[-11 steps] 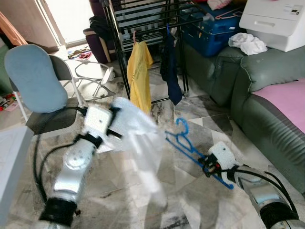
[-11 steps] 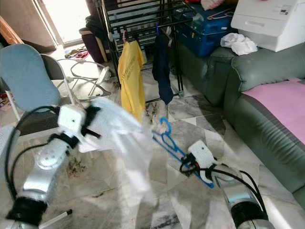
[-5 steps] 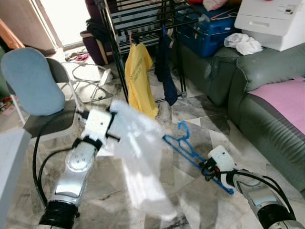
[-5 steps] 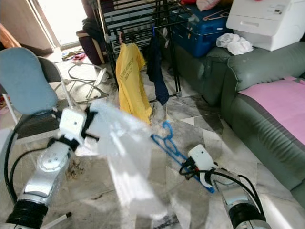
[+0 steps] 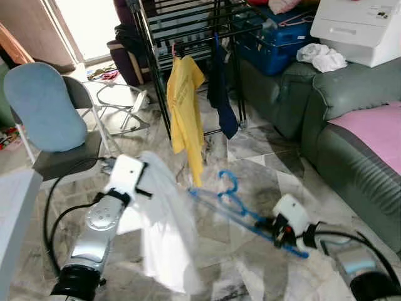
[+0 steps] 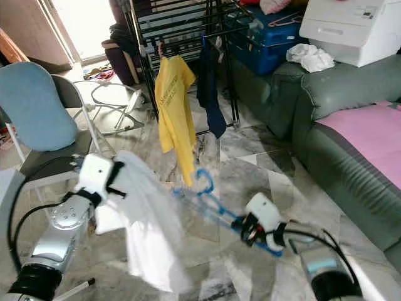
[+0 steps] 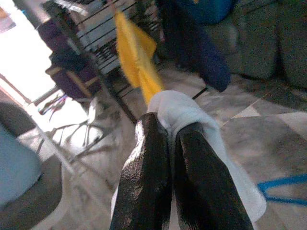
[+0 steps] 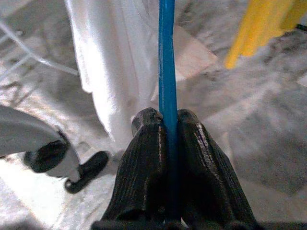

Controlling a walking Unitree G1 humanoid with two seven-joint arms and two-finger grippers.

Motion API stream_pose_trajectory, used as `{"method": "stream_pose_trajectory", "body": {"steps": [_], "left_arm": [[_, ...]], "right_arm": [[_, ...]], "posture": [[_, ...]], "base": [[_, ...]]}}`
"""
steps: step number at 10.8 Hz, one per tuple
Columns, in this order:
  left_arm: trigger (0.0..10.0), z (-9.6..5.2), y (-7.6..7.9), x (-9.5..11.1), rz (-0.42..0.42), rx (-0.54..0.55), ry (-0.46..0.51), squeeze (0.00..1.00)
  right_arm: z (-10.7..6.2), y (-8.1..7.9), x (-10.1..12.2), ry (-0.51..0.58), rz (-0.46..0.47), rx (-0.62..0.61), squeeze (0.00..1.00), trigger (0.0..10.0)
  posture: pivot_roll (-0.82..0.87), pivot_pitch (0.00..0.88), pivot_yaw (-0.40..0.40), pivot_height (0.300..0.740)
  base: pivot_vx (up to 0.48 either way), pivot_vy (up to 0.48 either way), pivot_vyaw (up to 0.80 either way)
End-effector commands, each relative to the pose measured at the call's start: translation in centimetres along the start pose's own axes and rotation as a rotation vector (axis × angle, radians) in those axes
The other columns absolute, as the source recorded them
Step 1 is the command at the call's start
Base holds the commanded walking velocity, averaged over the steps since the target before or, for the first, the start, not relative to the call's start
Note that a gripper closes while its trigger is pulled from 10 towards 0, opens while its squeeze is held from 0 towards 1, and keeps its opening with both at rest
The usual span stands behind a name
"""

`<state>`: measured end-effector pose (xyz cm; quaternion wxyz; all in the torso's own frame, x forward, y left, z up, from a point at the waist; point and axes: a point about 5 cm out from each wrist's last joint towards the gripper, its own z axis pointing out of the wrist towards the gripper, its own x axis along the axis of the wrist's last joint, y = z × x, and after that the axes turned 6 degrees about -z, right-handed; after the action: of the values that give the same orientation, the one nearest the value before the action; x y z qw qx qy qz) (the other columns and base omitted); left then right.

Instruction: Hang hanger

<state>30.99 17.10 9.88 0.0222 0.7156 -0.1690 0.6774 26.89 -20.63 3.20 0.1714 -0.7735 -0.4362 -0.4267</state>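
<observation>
A blue plastic hanger point(image 5: 233, 207) is held low over the marble floor, its hook pointing toward the rack. My right gripper point(image 8: 164, 120) is shut on the hanger's bar point(image 8: 167, 62). A white garment point(image 5: 164, 232) hangs from my left gripper point(image 7: 165, 129), which is shut on its bunched edge point(image 7: 180, 108). The garment's edge reaches the hanger's far end. Beyond them stands a black drying rack point(image 5: 188, 28) with a yellow shirt point(image 5: 185, 106) and a dark navy garment point(image 5: 222, 88) on hangers.
A blue-backed chair point(image 5: 47, 113) stands at the left, a grey-green sofa point(image 5: 351, 119) with a pink cover at the right. A blue crate point(image 5: 279, 37) and a white box point(image 5: 360, 28) sit on the sofa's far end. A white table edge point(image 5: 12, 213) is at near left.
My right gripper has swung the hanger left, so its far end now meets the white garment. The garment has dropped from billowing to hanging straight down. The camera shifted slightly.
</observation>
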Motion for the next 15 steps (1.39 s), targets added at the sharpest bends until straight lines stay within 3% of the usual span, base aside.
{"method": "stream_pose_trajectory", "body": {"steps": [1, 2, 6, 7, 8, 10, 12, 15], "left_arm": [[10.0, 0.4, -0.4, 1.7, 0.034, -0.005, 0.069, 0.00], [10.0, 0.6, -0.3, 1.9, 0.049, -0.020, 0.070, 0.00], [10.0, 0.9, -1.0, 2.0, 0.067, -0.024, 0.057, 0.00], [10.0, 1.0, -0.4, 2.5, 0.040, -0.105, 0.078, 0.00], [10.0, 0.8, 0.4, 2.6, 0.078, -0.199, 0.077, 0.00], [10.0, 0.0, 0.8, 2.1, 0.118, -0.272, 0.050, 0.00], [10.0, -0.8, 2.0, 2.6, 0.150, -0.394, 0.090, 0.00], [10.0, -1.3, 5.2, 5.3, 0.244, -0.532, 0.253, 0.00]], "right_arm": [[0.4, -0.4, 0.9, 0.033, -0.020, 0.041, 0.00, 10.0], [0.2, -1.0, 0.8, 0.026, -0.035, 0.101, 0.00, 10.0], [-0.9, -0.9, 0.5, 0.006, -0.054, 0.102, 0.00, 10.0], [-1.0, -0.8, 0.6, 0.009, -0.066, 0.095, 0.00, 10.0], [-0.9, -0.6, 0.9, 0.017, -0.085, 0.072, 0.00, 10.0], [-1.0, 0.4, 1.9, 0.062, -0.104, 0.008, 0.00, 10.0], [-0.8, 0.5, 2.1, 0.063, -0.109, 0.009, 0.00, 10.0], [0.7, -0.3, 2.5, 0.077, -0.089, 0.076, 0.00, 10.0]], "posture": [[-0.08, 0.000, 0.154, 0.740], [-0.08, 0.000, 0.158, 0.740], [-0.09, 0.000, 0.176, 0.740], [-0.09, 0.000, 0.178, 0.740], [-0.09, 0.000, 0.178, 0.740], [-0.09, 0.000, 0.176, 0.740], [-0.08, 0.000, 0.168, 0.740], [-0.07, 0.000, 0.163, 0.740]], "base": [[0.000, 0.000, 0.00], [0.000, 0.000, 0.00], [0.000, 0.000, 0.00], [0.000, 0.000, 0.00], [0.000, 0.000, 0.00], [0.000, 0.000, 0.00], [0.000, 0.000, 0.00], [0.000, 0.000, 0.00]]}}
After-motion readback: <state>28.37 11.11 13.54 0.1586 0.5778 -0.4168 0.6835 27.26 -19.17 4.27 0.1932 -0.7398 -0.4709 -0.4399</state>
